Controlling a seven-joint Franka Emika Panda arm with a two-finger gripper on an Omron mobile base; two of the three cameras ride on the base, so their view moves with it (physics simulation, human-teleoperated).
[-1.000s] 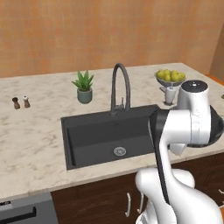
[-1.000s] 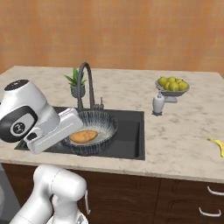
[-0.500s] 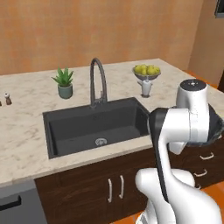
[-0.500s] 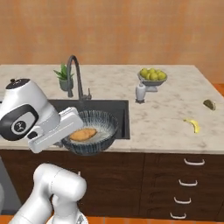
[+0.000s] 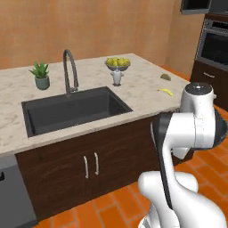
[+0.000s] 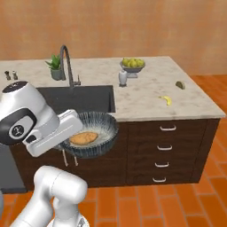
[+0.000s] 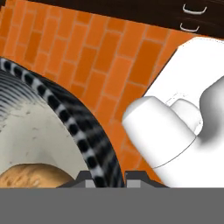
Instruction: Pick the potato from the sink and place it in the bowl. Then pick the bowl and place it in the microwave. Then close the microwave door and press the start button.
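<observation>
The bowl (image 6: 98, 133), dark streaked outside and pale inside, hangs in front of the lower cabinets, clear of the counter. My gripper (image 6: 71, 134) is shut on its near rim. The orange-tan potato (image 6: 83, 138) lies inside it. In the hand view the fingertips (image 7: 108, 177) pinch the striped bowl rim (image 7: 74, 127), with the potato (image 7: 30, 177) just left of them. The black sink (image 5: 75, 109) with its arched faucet (image 5: 69, 71) is empty; it shows again behind the bowl (image 6: 82, 96). A dark edge of the microwave (image 5: 196, 5) peeks in at the top right; its door is cut off.
On the counter stand a bowl of yellow fruit (image 5: 118, 62), a banana (image 5: 165, 91), a small plant (image 5: 41, 75) and a brown lump (image 6: 180, 84). A silver oven (image 5: 216, 44) sits in the far right wall. Orange brick floor (image 6: 177, 204) spreads before the drawers (image 6: 164, 153).
The whole picture has shifted: the base has backed away from the counter and turned right. The bowl with the potato stays in the shut gripper, now out over the floor.
</observation>
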